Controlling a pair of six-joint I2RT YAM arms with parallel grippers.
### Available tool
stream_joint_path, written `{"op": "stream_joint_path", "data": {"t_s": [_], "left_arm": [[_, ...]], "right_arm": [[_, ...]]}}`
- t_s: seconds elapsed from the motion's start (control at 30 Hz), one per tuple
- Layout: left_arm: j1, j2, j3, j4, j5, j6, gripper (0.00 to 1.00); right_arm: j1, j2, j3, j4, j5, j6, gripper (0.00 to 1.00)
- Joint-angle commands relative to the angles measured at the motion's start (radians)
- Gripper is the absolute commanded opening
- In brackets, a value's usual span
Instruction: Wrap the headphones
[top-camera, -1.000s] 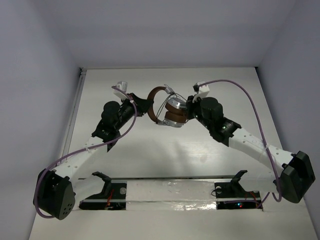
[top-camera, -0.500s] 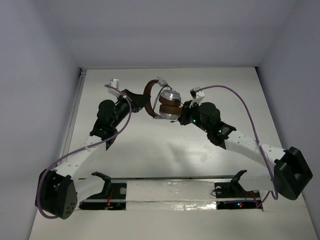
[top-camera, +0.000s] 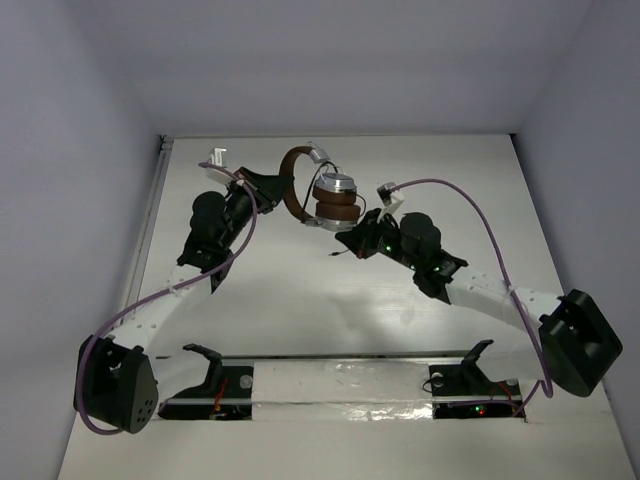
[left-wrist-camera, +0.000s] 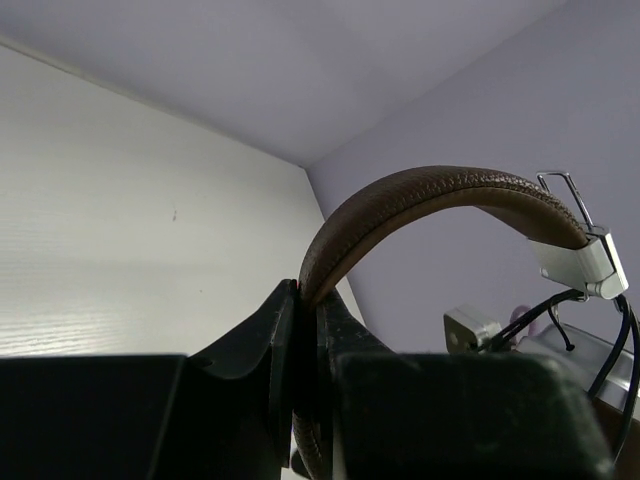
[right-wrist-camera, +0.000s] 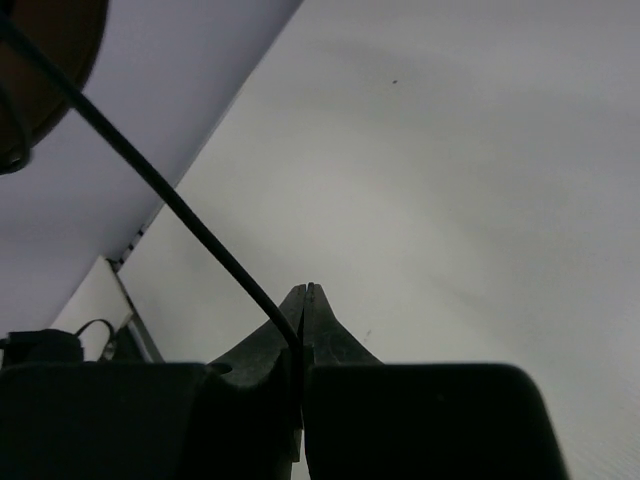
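**A:** What has changed over the last second?

**B:** The left arm has carried the headphones farther back and to the left. The right arm has drawn away from the ear cups, toward the near side.

**A:** What do the left jaws have hold of?

**B:** They are clamped shut on the brown headband. In the wrist view it arches up and over to the right of them.

**A:** Where are the headphones, then?

**B:** They are held by the headband over the far middle of the table, between the two arms. The silver cups and brown pads sit together at the band's right end.

**A:** And the right jaws?

**B:** They are pinched fully together on the thin dark cord. It runs straight from their tips, up and to the left, toward a brown pad at the edge of that wrist view.
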Motion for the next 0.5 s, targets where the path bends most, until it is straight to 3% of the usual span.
{"op": "stream_joint_path", "data": {"t_s": [0.0,0.27,0.47], "left_arm": [[0.011,-0.019,0.043,0.144,-0.121,-0.071,0.00],[-0.002,0.040,-0.053,0.249,-0.232,-0.175,0.00],[-0.043,0.078,-0.061,0.280,-0.307,-0.171,0.00]], "right_arm": [[-0.003,-0.045,-0.044,0.113,-0.150,0.097,0.00],[0.016,0.048,-0.021,0.221,-0.230,0.211,0.00],[0.026,0.090,-0.047,0.341,-0.201,0.283,0.14]]}}
